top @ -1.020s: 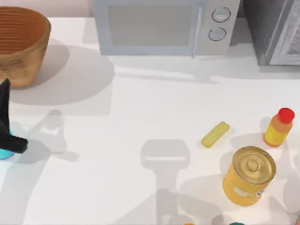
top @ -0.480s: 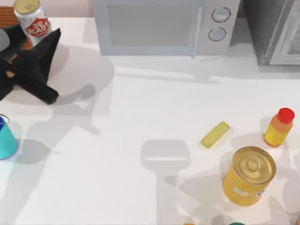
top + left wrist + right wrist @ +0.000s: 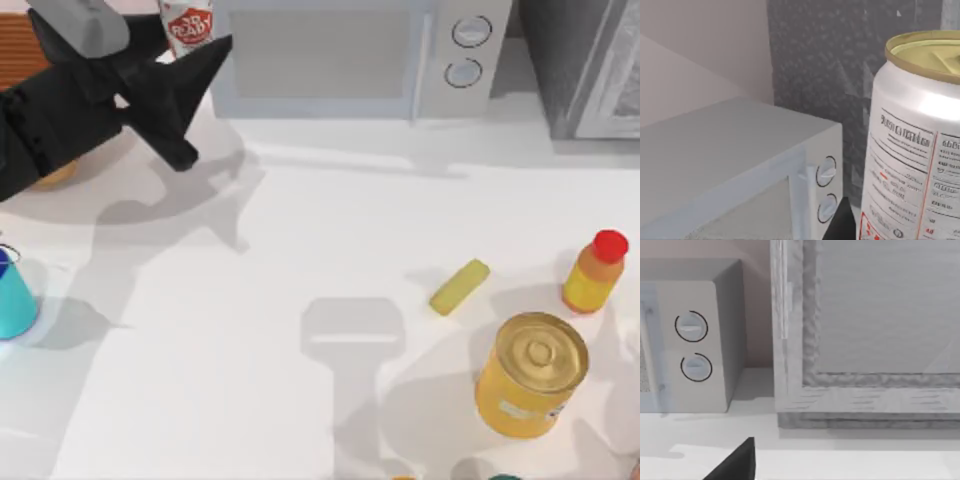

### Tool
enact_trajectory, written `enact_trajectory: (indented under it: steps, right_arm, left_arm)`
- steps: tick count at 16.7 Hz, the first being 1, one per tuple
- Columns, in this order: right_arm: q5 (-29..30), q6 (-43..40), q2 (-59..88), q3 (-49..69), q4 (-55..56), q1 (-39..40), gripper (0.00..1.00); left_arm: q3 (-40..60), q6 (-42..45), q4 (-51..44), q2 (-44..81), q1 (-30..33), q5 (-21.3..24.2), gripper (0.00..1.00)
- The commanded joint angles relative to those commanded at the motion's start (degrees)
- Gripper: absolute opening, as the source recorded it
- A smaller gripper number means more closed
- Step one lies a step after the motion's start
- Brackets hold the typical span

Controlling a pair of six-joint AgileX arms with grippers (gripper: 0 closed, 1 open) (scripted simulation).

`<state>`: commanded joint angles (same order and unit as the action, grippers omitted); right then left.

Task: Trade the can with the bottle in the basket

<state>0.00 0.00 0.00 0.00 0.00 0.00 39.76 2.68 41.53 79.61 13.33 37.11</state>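
Note:
My left gripper (image 3: 172, 62) is shut on the can (image 3: 190, 22), a white can with a red label, and holds it high near the microwave's left corner, to the right of the basket. In the left wrist view the can (image 3: 912, 145) looms close, its tan top up. My black left arm covers most of the brown ribbed basket (image 3: 18, 50) at the back left. The teal bottle (image 3: 12, 297) with a dark blue top stands upright at the table's left edge, apart from both grippers. A black part of my right gripper (image 3: 735, 462) shows in the right wrist view.
A grey microwave (image 3: 340, 55) stands at the back, with a grey cabinet (image 3: 590, 60) to its right. At the right are a big yellow can (image 3: 530, 375), an orange bottle with a red cap (image 3: 595, 270) and a small yellow bar (image 3: 459, 287).
One second ago my left gripper was by the left edge. It then rose over the basket with the can and has carried it right, toward the microwave.

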Motion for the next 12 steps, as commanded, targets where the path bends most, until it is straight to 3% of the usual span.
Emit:
enact_trajectory:
  steps: [12]
  right_arm:
    - [0.0, 0.0, 0.0, 0.0, 0.0, 0.0, 1.00]
  left_arm:
    - [13.5, -0.2, 17.3, 35.1, 3.8, 16.9, 0.00]
